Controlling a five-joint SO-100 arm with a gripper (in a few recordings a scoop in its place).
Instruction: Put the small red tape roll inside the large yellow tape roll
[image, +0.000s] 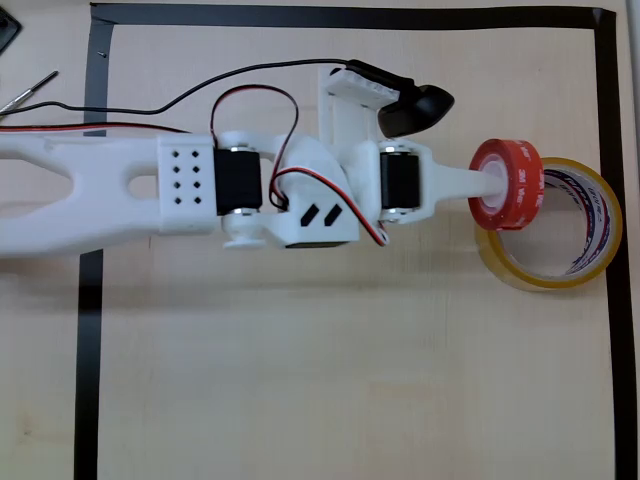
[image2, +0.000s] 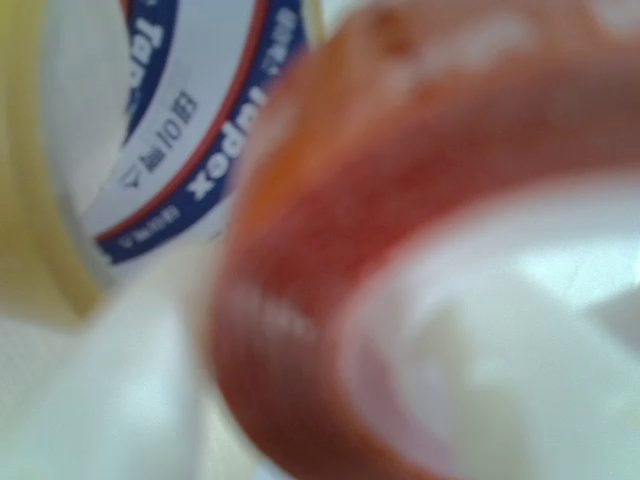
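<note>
Red tape roll (image: 507, 183) gripped by the end effector (image: 492, 184), overlapping the near rim of the yellow tape roll (image: 560, 275) on the worktop (image: 330, 380); transport step — next, centre over the hole, then release.

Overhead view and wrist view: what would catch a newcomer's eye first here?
The red roll, held at the tip of the white arm's gripper, sits at right in the overhead view, overlapping the upper left rim of the yellow roll, which lies flat by the black tape border. In the wrist view the red roll looms blurred, with the yellow roll's printed core behind.
</note>
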